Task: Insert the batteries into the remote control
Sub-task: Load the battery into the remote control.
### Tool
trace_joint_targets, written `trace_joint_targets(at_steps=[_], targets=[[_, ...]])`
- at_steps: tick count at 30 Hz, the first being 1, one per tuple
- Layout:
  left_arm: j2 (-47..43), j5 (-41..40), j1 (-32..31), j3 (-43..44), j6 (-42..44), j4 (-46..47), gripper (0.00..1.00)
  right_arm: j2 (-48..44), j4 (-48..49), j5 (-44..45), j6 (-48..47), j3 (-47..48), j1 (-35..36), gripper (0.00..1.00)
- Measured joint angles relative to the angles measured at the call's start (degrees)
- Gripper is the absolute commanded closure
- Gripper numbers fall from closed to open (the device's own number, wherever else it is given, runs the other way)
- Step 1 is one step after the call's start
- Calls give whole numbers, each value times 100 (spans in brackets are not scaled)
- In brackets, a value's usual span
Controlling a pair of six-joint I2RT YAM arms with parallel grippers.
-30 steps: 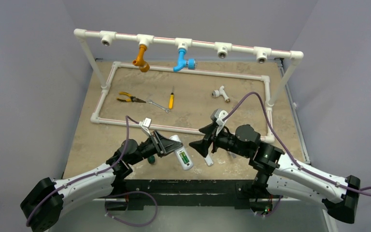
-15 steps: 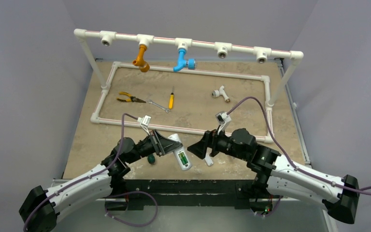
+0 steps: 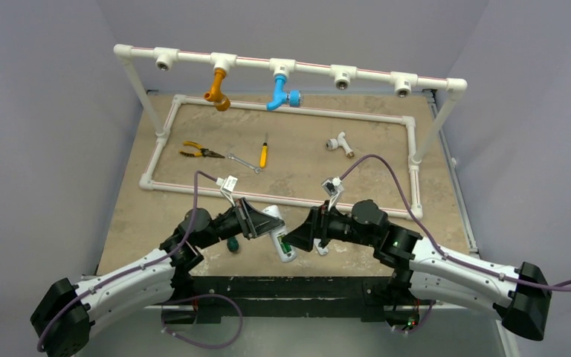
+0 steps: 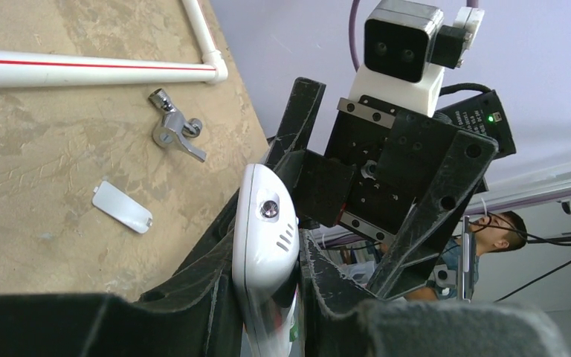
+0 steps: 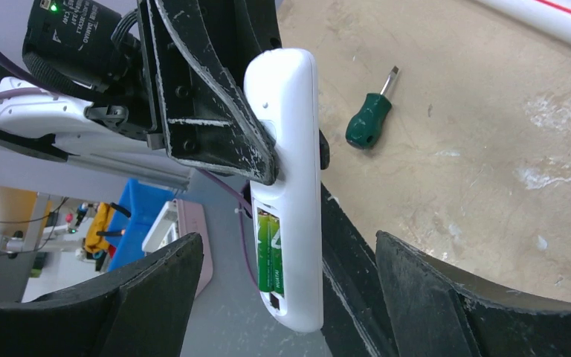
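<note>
Remote control (image 5: 286,141): smooth, glossy white plastic. Batteries (image 5: 270,253): glossy green wrap. Table (image 5: 505,171): matt, rough, mottled beige surface. Left tool (image 3: 266,225) fingers (image 5: 208,111): matt black, scuffed. Screwdriver (image 5: 368,119) handle: glossy green plastic.

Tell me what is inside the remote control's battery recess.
Two green batteries show side by side in the recess of the remote control.

You face a mottled tan bench (image 3: 305,160), boxed in by plain lilac-grey walls (image 3: 44,111) left, far and right, under even light.
</note>
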Motion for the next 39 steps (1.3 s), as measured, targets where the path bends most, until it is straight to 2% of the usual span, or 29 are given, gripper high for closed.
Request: trace_joint_targets(at_steps=[7, 22, 32, 39], targets=[[63, 63, 0, 0, -81, 243, 100, -22, 168, -114, 116, -164, 0, 34], [271, 136, 0, 0, -188, 431, 100, 179, 479, -278, 170, -197, 0, 51], [179, 114, 0, 0, -188, 431, 100, 219, 483, -323, 170, -197, 0, 52], [269, 116, 0, 0, -188, 448, 100, 247, 470, -398, 168, -197, 0, 60]])
